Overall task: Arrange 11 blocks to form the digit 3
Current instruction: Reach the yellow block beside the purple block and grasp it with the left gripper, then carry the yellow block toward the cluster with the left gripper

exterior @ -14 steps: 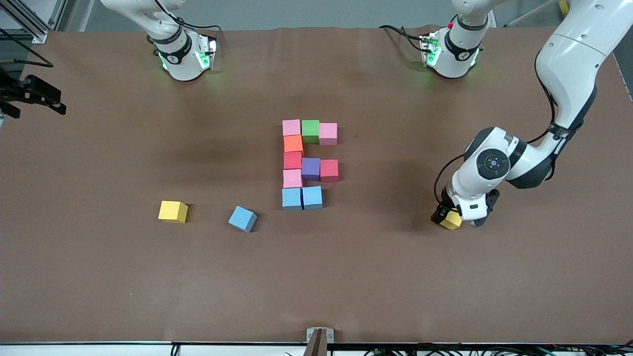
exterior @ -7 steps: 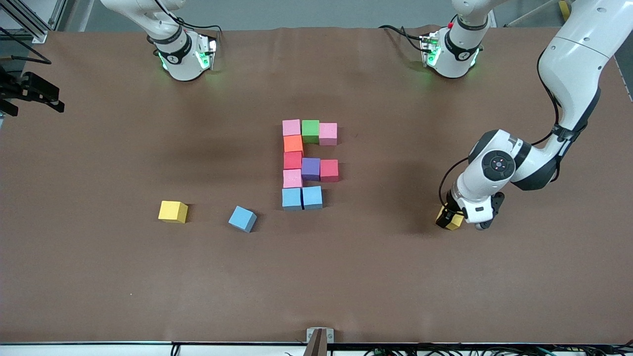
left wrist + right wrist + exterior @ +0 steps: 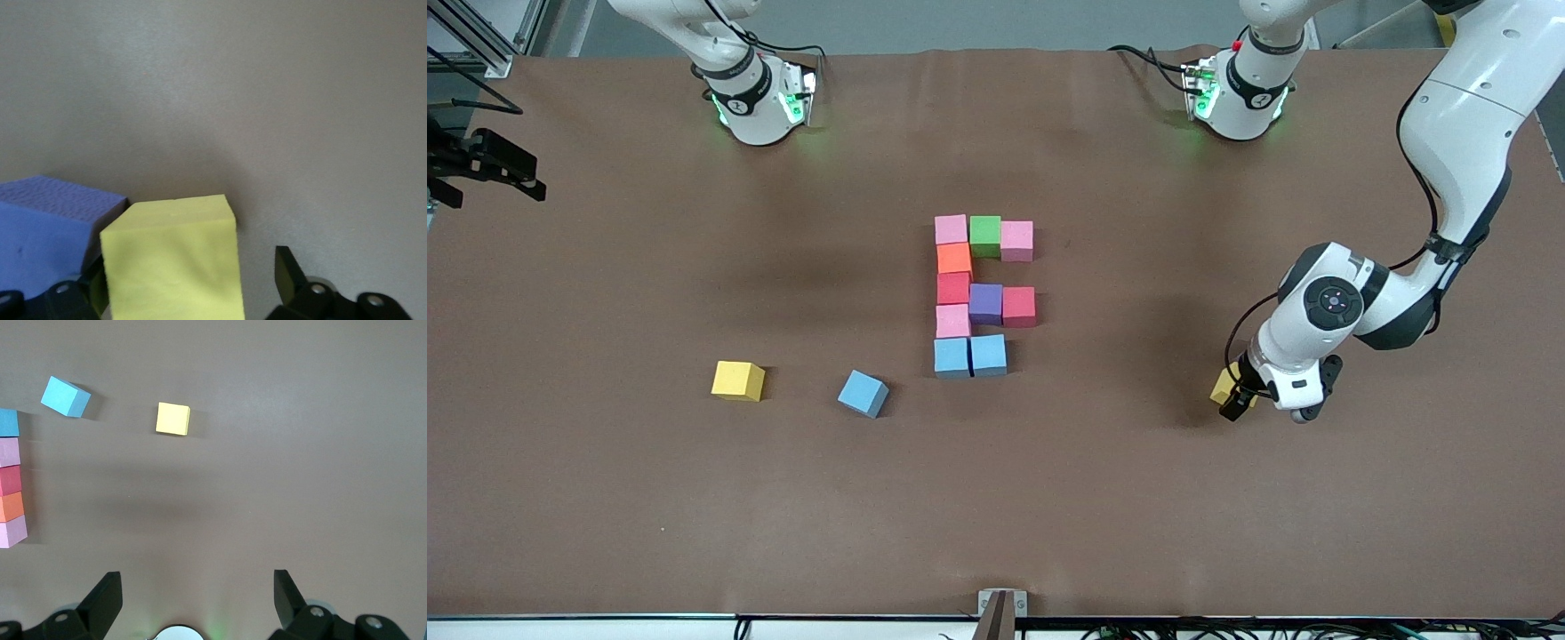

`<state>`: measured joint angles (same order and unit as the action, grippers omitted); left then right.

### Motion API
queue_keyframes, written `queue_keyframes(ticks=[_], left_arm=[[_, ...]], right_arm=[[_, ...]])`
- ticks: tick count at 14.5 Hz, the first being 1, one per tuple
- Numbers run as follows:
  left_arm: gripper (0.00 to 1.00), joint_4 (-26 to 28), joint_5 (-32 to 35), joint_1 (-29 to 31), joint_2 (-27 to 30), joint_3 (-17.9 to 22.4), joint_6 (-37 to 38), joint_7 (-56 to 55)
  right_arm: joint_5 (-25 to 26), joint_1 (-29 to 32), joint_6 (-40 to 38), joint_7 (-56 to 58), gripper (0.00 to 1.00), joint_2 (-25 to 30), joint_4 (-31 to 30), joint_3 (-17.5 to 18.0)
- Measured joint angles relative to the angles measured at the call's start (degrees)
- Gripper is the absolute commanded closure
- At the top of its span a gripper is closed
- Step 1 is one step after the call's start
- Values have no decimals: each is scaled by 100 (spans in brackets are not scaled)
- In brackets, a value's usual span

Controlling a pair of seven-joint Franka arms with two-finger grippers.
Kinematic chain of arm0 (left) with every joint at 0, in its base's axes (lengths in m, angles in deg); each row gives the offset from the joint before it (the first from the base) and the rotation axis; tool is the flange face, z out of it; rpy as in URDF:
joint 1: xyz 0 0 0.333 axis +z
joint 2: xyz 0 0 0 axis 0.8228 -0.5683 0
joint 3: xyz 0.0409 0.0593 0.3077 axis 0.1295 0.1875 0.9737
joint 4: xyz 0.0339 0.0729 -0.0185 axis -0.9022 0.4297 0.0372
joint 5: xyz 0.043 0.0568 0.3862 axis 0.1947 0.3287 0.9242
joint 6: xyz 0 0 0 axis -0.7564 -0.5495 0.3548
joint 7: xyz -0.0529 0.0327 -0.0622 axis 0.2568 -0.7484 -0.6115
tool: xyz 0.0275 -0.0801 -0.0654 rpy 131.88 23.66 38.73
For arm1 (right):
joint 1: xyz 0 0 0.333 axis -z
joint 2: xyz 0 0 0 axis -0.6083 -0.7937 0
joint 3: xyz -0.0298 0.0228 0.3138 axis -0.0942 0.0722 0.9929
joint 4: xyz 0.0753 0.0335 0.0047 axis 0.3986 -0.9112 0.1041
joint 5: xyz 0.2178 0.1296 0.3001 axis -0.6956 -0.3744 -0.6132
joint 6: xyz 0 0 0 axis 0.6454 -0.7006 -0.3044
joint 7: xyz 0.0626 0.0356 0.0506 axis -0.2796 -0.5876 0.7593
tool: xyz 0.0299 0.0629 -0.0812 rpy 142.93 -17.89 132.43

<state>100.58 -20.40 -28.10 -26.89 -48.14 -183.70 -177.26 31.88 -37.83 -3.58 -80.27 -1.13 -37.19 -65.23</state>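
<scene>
The digit 3 figure [image 3: 978,293] lies mid-table: pink [image 3: 951,229], green [image 3: 985,236] and pink [image 3: 1016,240] blocks on the bar farthest from the front camera, then orange [image 3: 954,259], red [image 3: 953,287], purple [image 3: 985,303], red [image 3: 1018,306], pink [image 3: 952,321] and two light blue blocks [image 3: 970,356]. My left gripper [image 3: 1232,396] is low at the left arm's end, open around a yellow block [image 3: 173,260] on the table; one finger touches it, the other finger [image 3: 285,270] stands off. A blue-violet block [image 3: 47,233] sits right beside it. My right gripper [image 3: 197,587] hangs open and empty.
A second yellow block [image 3: 738,380] and a loose, turned light blue block [image 3: 863,393] lie toward the right arm's end, also seen as yellow block [image 3: 173,419] and light blue block [image 3: 65,397]. The arm bases [image 3: 756,98] stand along the table's back edge.
The left wrist has shifted slightly toward its end of the table and settled around the yellow block, its fingers narrowing. The right arm has not moved.
</scene>
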Motion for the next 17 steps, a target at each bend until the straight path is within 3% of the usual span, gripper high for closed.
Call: queue_keyframes(ticks=[1, 2, 4, 8, 14, 17], left_arm=[[64, -25, 11, -4, -12, -4, -34, 0], [70, -54, 12, -13, -13, -5, -47, 0], [73, -89, 16, -23, -25, -1, -46, -2], [74, -321, 12, -227, -80, 0, 269, -542], [74, -1071, -824, -1358, -103, 1, 1009, -2042], [74, -1427, -890, -1962, -320, 57, 1088, -3191]], right_arm=[[0, 0, 0, 0, 0, 3, 0, 1], [0, 0, 0, 0, 0, 4, 0, 1], [0, 0, -1, 0, 0, 6, 0, 1], [0, 4, -39, 0, 0, 9, 11, 1], [-6, 6, -129, -5, 0, 13, 204, 1], [-90, 6, -136, -213, 0, 13, 210, 1]])
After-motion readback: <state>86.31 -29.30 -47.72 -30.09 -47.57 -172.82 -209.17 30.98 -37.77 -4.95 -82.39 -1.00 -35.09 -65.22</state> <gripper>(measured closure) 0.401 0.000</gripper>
